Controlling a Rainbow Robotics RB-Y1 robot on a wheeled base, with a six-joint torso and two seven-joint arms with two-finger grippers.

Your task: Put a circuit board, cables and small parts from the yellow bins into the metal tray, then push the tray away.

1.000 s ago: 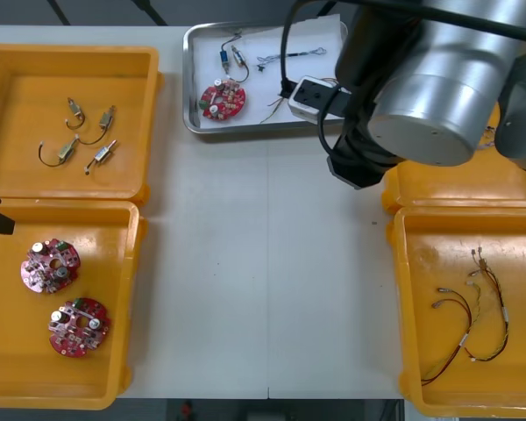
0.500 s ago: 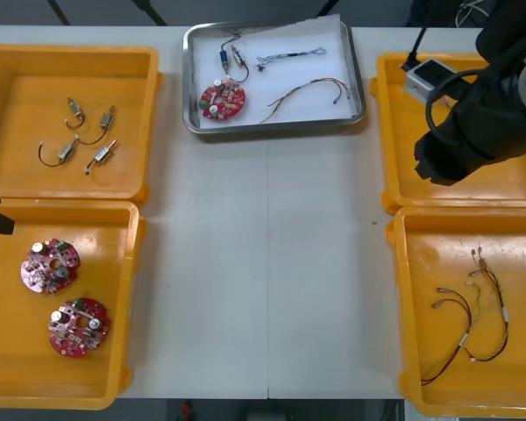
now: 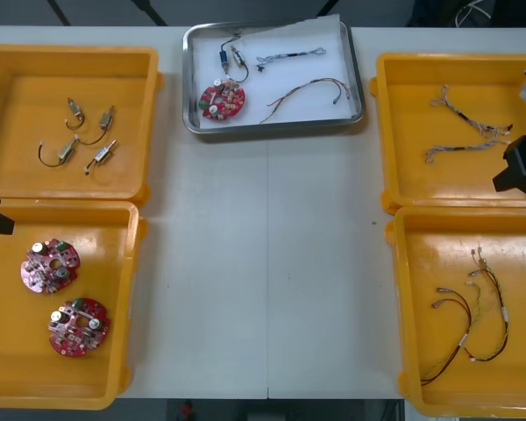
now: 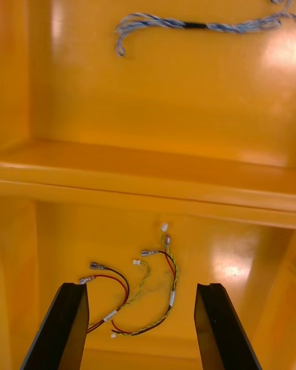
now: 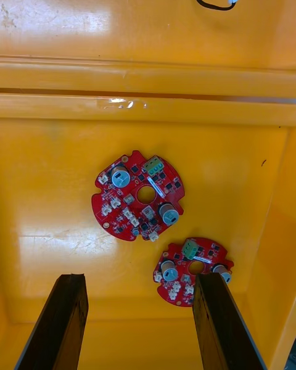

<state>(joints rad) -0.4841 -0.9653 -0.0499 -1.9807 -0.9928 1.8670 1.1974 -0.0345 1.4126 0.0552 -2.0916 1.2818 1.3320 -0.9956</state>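
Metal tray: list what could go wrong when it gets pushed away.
1. The metal tray sits at the table's far edge; a long push could tip it off.
2. Its right rim is close to the far right yellow bin; a skewed push by the open right gripper might jam it.

You are looking at an electronics assembly bench, the sort found in a lab or workshop. A plain light table [image 3: 272,263] carries yellow bins [image 3: 17,88] along its left and right edges. They are sorted by kind: round red circuit boards [image 3: 50,266], small metal parts [image 3: 105,117], cables [image 4: 196,26]. A metal tray [image 3: 187,79] sits at the far edge.
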